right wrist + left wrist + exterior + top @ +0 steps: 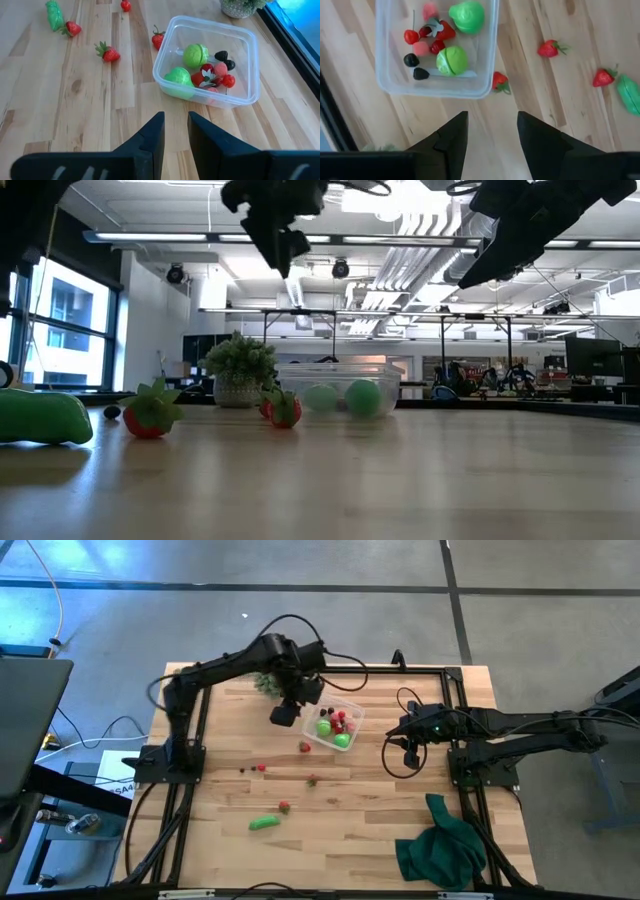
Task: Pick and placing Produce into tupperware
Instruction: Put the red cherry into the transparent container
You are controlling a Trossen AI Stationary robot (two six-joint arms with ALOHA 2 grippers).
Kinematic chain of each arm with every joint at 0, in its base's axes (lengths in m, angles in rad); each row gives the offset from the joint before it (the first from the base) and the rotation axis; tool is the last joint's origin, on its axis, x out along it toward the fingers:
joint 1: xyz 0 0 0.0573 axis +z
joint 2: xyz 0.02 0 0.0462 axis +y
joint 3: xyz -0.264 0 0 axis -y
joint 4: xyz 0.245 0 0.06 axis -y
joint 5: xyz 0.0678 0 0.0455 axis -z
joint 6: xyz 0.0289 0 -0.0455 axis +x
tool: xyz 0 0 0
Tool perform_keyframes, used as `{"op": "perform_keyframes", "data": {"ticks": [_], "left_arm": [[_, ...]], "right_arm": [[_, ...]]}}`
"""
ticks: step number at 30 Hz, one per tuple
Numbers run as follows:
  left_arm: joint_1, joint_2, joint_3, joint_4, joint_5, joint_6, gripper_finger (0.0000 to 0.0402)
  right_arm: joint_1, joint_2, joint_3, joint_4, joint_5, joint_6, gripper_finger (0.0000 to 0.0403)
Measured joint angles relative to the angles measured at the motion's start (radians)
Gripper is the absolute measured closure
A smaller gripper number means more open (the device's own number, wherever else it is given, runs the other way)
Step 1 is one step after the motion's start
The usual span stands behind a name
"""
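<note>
- The left tool is hanging above the table just left of the tupperware, near the upper centre of the high view. Its two dark fingers are standing apart with nothing between them.
- The right tool is hovering right of the tupperware, at centre right of the high view. Its fingers are showing a narrow gap and are gripping nothing.
- The tupperware, a clear square container with rounded corners, is sitting on the wooden table between the two tools.
- Inside it, two bright green round pieces are lying with small red berries and two dark berries.
- One strawberry is lying on the table just beside the tupperware's lower left corner in the high view.
- More strawberries and tiny berries are lying scattered across the middle of the table, well apart from the container.
- A green oblong piece is lying near the lower left of the table, close to one strawberry.
- A green leafy plant in a light pot is sitting by the table's far edge, partly under the left arm.
- A dark green cloth is lying crumpled at the lower right of the table.
</note>
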Motion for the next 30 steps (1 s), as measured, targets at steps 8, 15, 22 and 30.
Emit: {"op": "perform_keyframes", "data": {"ticks": [8,15,22,30], "left_arm": [[0.000,-0.279,-0.366,0.237,0.030,0.016,0.0248],[0.000,-0.575,-0.802,0.651,0.150,-0.087,0.0246],[-0.002,-0.727,-1.065,0.728,0.011,-0.242,0.0245],[-0.095,-0.730,-1.154,0.594,-0.002,-0.284,0.0245]], "right_arm": [[0.000,0.000,0.000,-0.001,0.000,0.000,0.0327],[0.000,0.000,0.000,-0.001,-0.005,0.000,0.0327],[0.000,0.000,0.000,-0.001,-0.005,0.000,0.0327],[0.000,0.000,0.000,0.000,-0.004,0.000,0.0327]]}}
